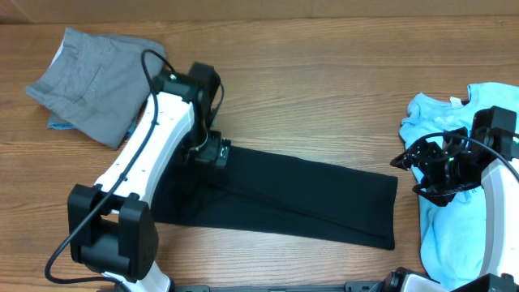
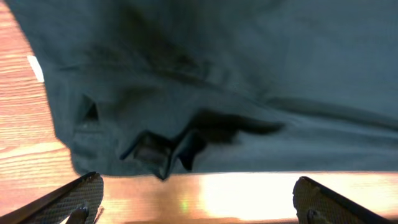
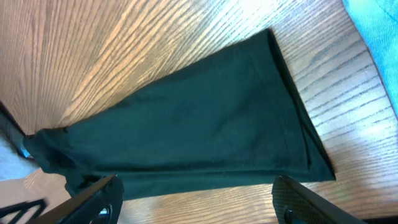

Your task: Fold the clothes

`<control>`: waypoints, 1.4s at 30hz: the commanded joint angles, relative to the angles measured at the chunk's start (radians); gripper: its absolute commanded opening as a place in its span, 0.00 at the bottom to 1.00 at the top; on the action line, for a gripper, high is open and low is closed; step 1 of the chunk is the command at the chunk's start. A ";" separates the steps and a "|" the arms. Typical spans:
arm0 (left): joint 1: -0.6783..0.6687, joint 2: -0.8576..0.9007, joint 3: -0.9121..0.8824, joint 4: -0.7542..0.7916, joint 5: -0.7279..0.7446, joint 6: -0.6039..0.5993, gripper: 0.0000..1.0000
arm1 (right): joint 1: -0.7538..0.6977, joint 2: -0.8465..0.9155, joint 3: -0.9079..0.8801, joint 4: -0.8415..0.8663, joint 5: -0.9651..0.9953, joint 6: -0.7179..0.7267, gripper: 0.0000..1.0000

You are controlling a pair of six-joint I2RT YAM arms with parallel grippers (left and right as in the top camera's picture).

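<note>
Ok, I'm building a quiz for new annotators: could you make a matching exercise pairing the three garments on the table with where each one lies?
Things:
1. black T-shirt
2. grey shorts
3. light blue tee

Places:
A. far right side
B. back left corner
C. centre, folded into a long strip

Pairs: 1-C, 2-B, 3-A
</note>
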 commanded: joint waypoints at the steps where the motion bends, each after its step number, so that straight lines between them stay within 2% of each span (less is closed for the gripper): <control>1: 0.019 0.003 -0.103 0.051 -0.051 -0.025 1.00 | -0.005 -0.006 0.019 -0.008 -0.008 -0.007 0.80; 2: 0.030 0.003 -0.130 0.083 -0.040 -0.018 1.00 | -0.005 -0.006 0.019 -0.010 -0.008 -0.007 0.80; 7: 0.049 0.003 -0.241 0.218 0.163 0.186 1.00 | -0.005 -0.006 0.019 -0.011 -0.008 -0.007 0.80; 10: 0.048 0.003 -0.272 0.238 0.208 0.233 1.00 | -0.005 -0.006 0.019 -0.011 -0.008 -0.006 0.79; 14: 0.047 0.003 -0.279 0.233 0.301 0.296 0.89 | -0.005 -0.006 0.019 -0.011 -0.008 -0.006 0.78; 20: 0.047 0.003 -0.279 0.206 0.324 0.298 0.44 | -0.005 -0.006 0.019 -0.008 -0.008 -0.007 0.77; 26: 0.047 0.003 -0.279 0.172 0.353 0.316 0.21 | -0.005 -0.006 0.019 0.000 -0.008 -0.007 0.76; 27: 0.046 0.003 -0.279 0.169 0.359 0.316 0.15 | -0.005 -0.006 0.019 0.000 -0.008 -0.007 0.76; 28: 0.044 0.003 -0.279 0.166 0.374 0.316 0.04 | -0.005 -0.006 0.019 0.002 -0.008 -0.007 0.76; 32: 0.016 0.003 -0.279 0.151 0.479 0.316 0.04 | -0.005 -0.006 0.019 0.008 -0.008 -0.007 0.76; 38: -0.073 0.003 -0.279 0.131 0.477 0.315 0.04 | -0.005 -0.006 0.019 0.020 -0.008 -0.007 0.76; 40: -0.101 0.003 -0.279 0.119 0.401 0.278 0.04 | -0.005 -0.006 0.019 0.021 -0.008 -0.008 0.76; 41: -0.107 0.003 -0.279 0.116 0.330 0.231 0.08 | -0.005 -0.006 0.019 0.020 -0.008 -0.008 0.76; 42: -0.108 0.003 -0.279 0.117 0.248 0.179 0.17 | -0.005 -0.006 0.019 0.020 -0.008 -0.008 0.76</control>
